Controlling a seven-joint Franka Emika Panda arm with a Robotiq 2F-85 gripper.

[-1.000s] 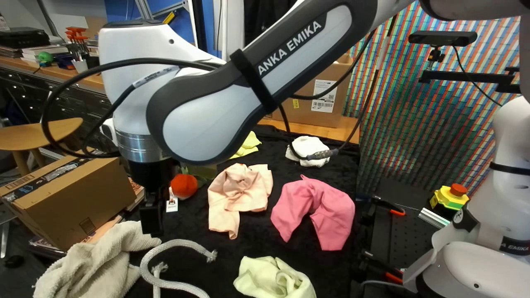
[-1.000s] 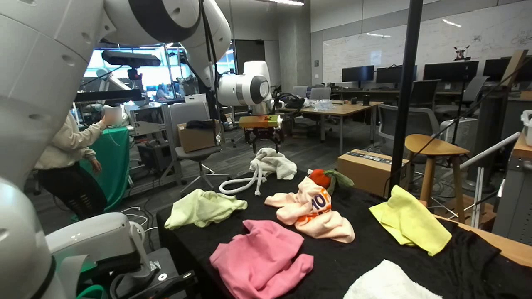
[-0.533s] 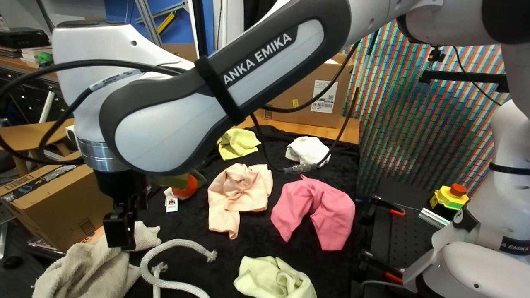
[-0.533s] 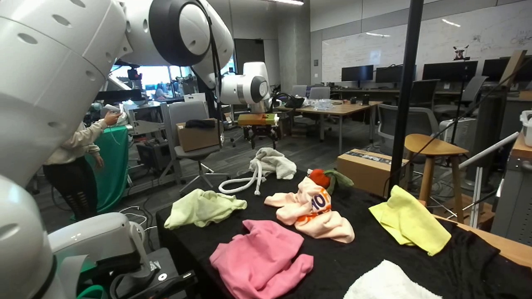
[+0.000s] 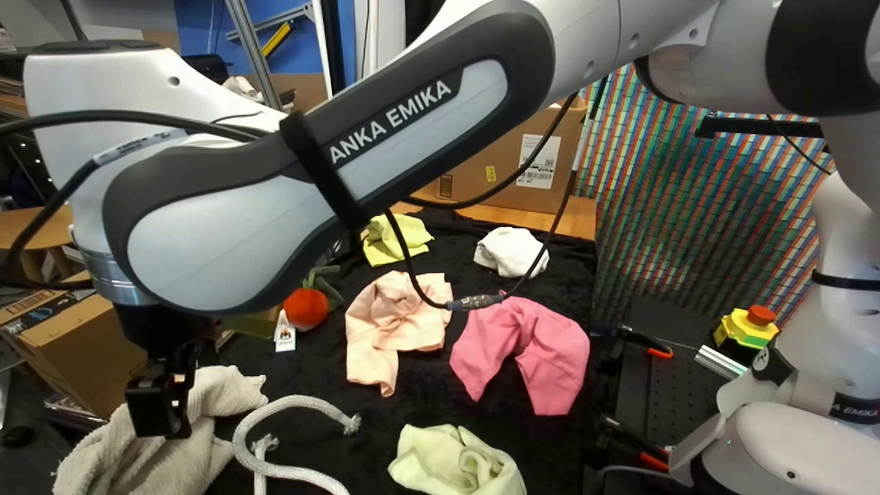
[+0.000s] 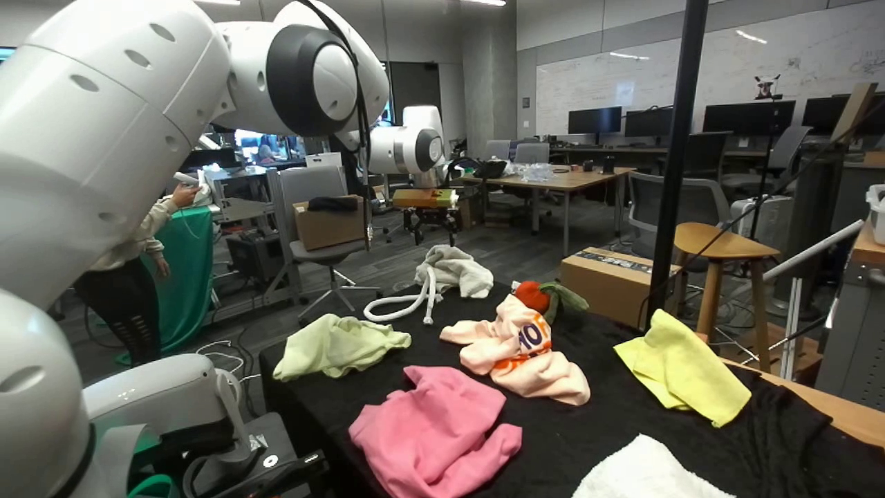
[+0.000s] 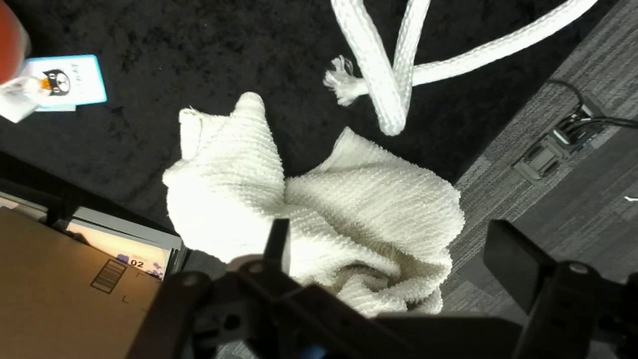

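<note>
In my wrist view, my gripper (image 7: 391, 242) hangs empty, jaws spread well apart, above the cream ribbed towel (image 7: 319, 214), whose bulk lies toward ten o'clock at the edge of the black-draped bench (image 7: 134, 119), white braided rope (image 7: 376, 75) at twelve.

- In an exterior view we had our forearm (image 5: 412, 141) slanting down from a high elbow (image 5: 818, 55) to the wrist (image 5: 103, 82), a black strap (image 5: 323, 172) wrapped around the forearm.
- Our upper arm (image 6: 117, 117) loomed large in an exterior view, leaning toward that elbow.
- In both exterior views we had the gripper (image 6: 435, 236) hanging below the wrist and its silver ring (image 5: 113, 275), pointing downward.
- In the wrist view, our two black fingers (image 7: 279, 244) stood wide apart, their flat pads (image 7: 516, 264) facing each other across a broad gap.
</note>
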